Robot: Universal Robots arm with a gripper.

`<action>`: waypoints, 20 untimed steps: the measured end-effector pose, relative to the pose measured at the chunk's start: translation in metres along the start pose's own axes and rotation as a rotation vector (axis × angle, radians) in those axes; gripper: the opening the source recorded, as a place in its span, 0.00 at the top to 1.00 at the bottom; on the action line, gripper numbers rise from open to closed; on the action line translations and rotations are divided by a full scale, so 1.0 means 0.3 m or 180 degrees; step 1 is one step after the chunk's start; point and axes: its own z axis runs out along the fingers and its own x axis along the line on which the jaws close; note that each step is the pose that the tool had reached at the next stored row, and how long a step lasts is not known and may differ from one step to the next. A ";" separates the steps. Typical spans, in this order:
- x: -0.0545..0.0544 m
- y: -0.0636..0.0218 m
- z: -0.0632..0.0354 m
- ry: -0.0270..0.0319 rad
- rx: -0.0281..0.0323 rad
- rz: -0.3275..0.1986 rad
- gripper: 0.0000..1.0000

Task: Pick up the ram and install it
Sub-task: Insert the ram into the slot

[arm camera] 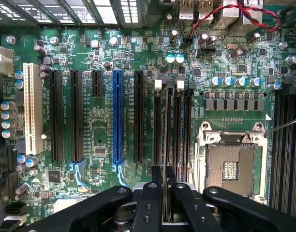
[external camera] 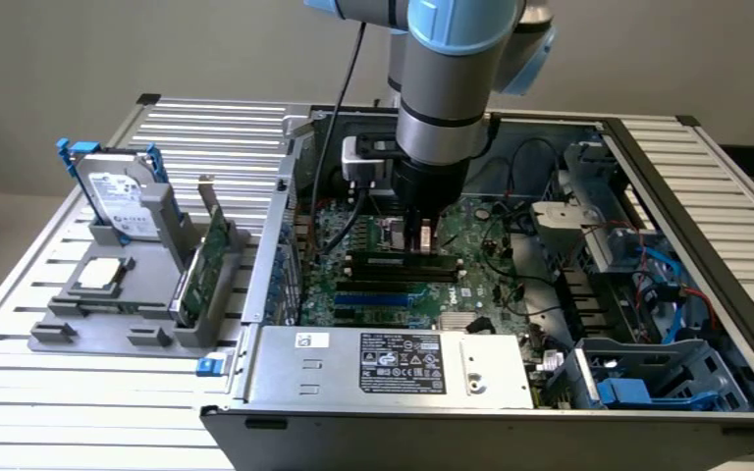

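On the wrist view we've got the tool (arm camera: 165,178) clamped on the ram (arm camera: 166,130), edge-on over the memory slots (arm camera: 177,121), between the blue slot (arm camera: 117,116) and the CPU socket (arm camera: 231,164). The exterior view adds the case wall (external camera: 279,235) close beside the arm (external camera: 446,78), and the power supply label (external camera: 403,361), unreadable.

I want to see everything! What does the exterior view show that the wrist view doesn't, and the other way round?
Exterior view: the arm, the power supply, and a hard drive and a card standing in a grey rack.
Wrist view: the ram seen edge-on with the jaws shut on it, a white slot and the CPU socket.
Both: the green motherboard, its long black slots and a blue slot.
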 end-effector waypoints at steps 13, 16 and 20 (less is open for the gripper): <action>0.008 -0.005 0.000 0.0000 0.0000 -0.0005 0.86; 0.008 -0.005 0.000 0.0000 0.0000 -0.0009 0.86; 0.009 -0.005 0.000 0.0001 0.0000 -0.0016 0.86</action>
